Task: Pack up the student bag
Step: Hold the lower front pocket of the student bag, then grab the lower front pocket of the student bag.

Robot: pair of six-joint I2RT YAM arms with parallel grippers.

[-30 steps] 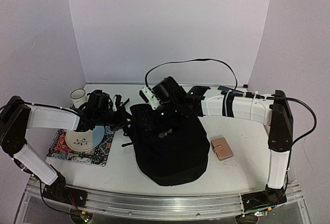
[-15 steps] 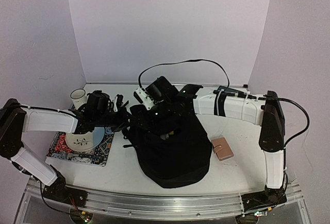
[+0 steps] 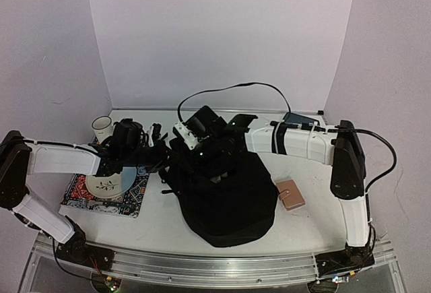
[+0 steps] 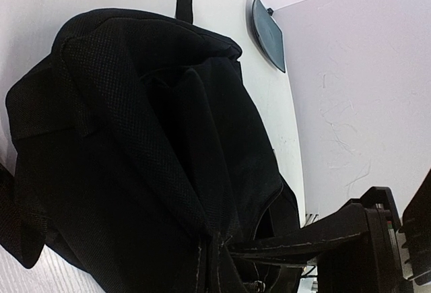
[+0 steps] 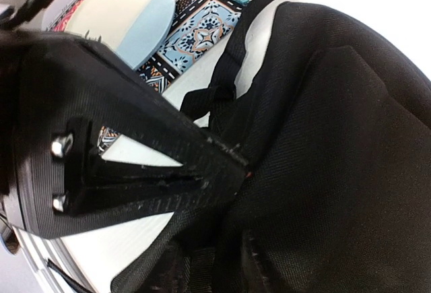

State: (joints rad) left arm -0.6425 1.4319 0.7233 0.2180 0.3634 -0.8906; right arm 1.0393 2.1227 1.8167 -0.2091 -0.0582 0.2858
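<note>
The student bag (image 3: 225, 195), a large black backpack, stands in the middle of the table with its top edge toward the back. My left gripper (image 3: 163, 156) comes in from the left and is shut on black fabric at the bag's upper left edge. The left wrist view has the bag (image 4: 135, 138) at its left and middle, and its own fingers are lost in the dark cloth. My right gripper (image 3: 197, 151) reaches across from the right to the bag's top. In the right wrist view its fingertips (image 5: 232, 172) stand apart over the bag (image 5: 337, 138).
A plate (image 3: 108, 182) lies on a patterned mat (image 3: 135, 195) at the left, with a white cup (image 3: 102, 128) behind it. A pink wallet (image 3: 290, 194) lies right of the bag. A dark blue-grey tray (image 3: 296, 117) sits at the back right.
My right arm has swung left over the bag's top, and its jaws are still apart over the fabric. The left gripper has kept its hold and barely moved.
</note>
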